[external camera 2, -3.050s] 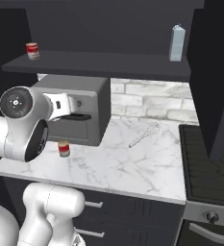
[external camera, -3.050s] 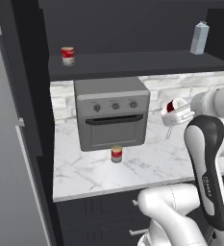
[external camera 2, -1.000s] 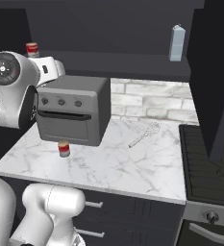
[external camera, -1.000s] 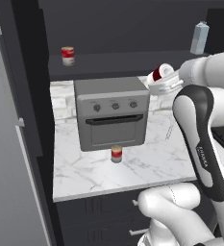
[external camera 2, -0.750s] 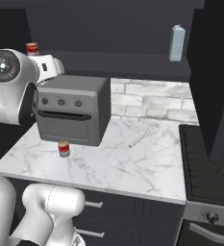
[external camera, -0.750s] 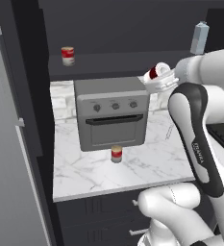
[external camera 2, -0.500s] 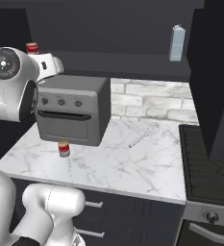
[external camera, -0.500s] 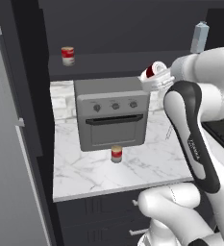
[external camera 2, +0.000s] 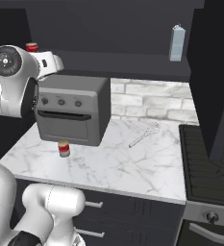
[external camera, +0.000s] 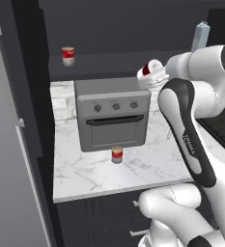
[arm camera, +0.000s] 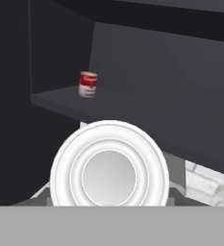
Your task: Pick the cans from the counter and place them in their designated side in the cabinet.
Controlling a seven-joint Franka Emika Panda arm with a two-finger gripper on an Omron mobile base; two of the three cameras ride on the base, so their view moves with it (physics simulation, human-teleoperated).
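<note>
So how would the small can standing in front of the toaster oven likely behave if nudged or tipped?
The can looks rigid, so probably stiff in a grip. It stands upright on the smooth marble counter, so a low push may slide it. Once tipped, its round side would likely roll.

White brick backsplash point(external camera 2: 147, 103) (grey-jointed) beside a black stove point(external camera 2: 207, 166).

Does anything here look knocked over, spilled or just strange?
Nothing is spilled or toppled. One can stands upright on the cabinet shelf, another upright on the counter before the toaster oven. The one odd sight: the gripper carries a third can tipped on its side.
</note>
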